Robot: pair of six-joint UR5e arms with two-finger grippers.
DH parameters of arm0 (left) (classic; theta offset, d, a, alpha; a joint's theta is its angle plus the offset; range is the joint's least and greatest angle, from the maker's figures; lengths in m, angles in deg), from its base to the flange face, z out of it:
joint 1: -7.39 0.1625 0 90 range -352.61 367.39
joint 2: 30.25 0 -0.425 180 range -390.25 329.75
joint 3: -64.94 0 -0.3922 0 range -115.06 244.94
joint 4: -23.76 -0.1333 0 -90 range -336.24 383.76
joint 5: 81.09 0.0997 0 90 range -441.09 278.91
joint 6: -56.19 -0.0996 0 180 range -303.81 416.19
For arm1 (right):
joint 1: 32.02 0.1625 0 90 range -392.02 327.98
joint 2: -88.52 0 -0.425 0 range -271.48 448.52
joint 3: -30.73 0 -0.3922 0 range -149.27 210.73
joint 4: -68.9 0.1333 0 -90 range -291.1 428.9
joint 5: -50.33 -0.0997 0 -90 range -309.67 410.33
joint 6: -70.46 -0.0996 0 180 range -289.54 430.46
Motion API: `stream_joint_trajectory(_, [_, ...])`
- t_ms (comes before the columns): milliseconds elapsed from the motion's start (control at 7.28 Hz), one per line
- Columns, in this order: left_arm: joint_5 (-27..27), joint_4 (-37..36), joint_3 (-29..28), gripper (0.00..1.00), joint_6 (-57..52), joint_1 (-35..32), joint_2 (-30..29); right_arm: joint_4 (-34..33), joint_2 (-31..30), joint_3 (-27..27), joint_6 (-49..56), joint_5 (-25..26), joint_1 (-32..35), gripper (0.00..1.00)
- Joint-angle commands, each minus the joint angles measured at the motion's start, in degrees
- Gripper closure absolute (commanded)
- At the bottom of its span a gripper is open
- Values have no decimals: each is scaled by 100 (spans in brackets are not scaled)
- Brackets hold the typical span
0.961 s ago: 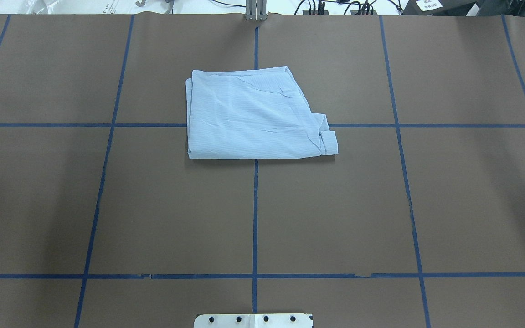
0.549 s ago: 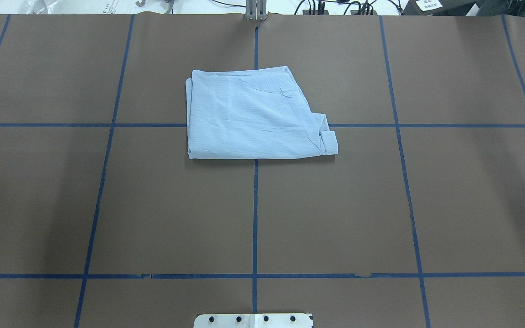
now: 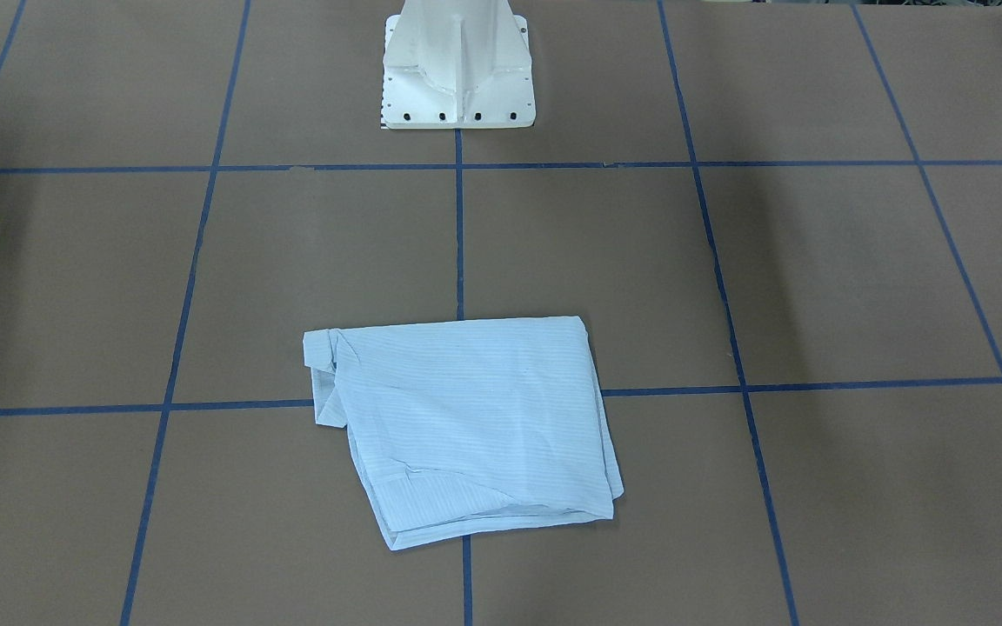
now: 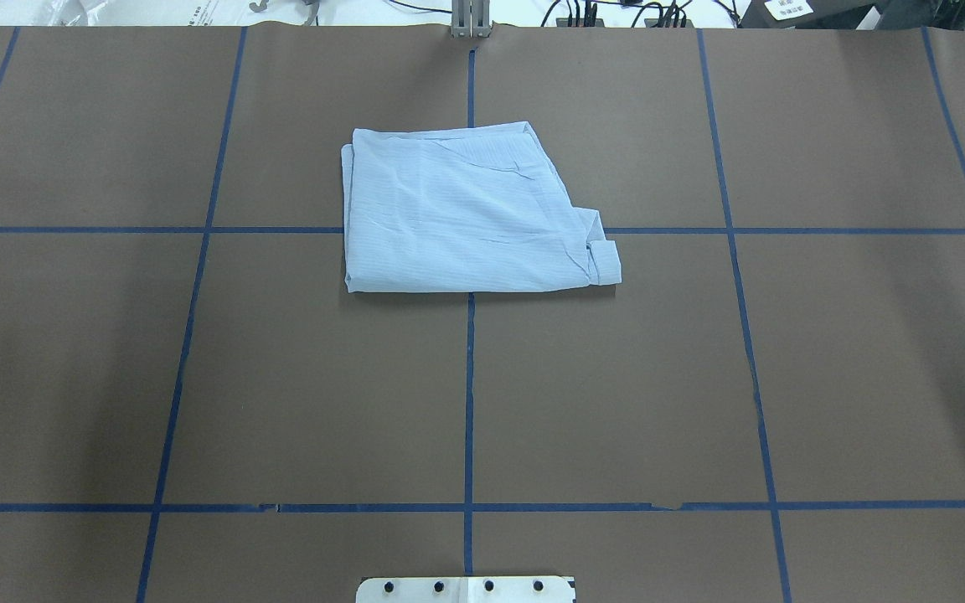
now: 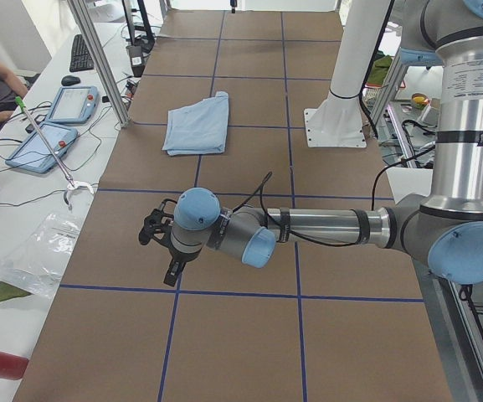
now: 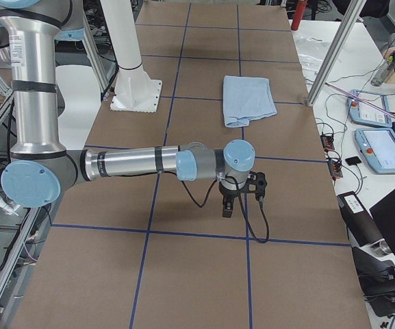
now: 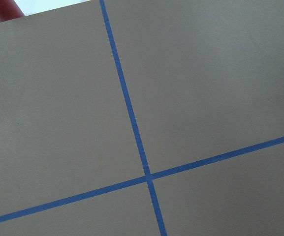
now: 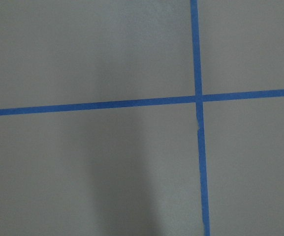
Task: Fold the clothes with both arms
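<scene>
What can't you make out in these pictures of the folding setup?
The black two-finger left hand: seen only in the exterior left view, small and dark; open or shut unclear.
The black two-finger right hand: likewise, exterior right view, and barely at the top edge of the exterior left view.
The pale blue striped folded shirt: inner layers hidden under the top fold in every view.

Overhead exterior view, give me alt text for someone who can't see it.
A pale blue shirt lies folded into a rough rectangle on the brown table, over a crossing of blue tape lines. A white base plate shows at the bottom edge.
</scene>
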Motion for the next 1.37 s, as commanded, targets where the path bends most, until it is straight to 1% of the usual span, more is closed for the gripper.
stream_joint_trajectory(0, [-8, 9, 75, 0, 3, 7, -19, 150, 33, -31, -6, -6, -2, 0])
stream_joint_trajectory(1236, [-8, 0, 93, 0, 3, 7, -28, 273, 42, -40, -15, -15, -2, 0])
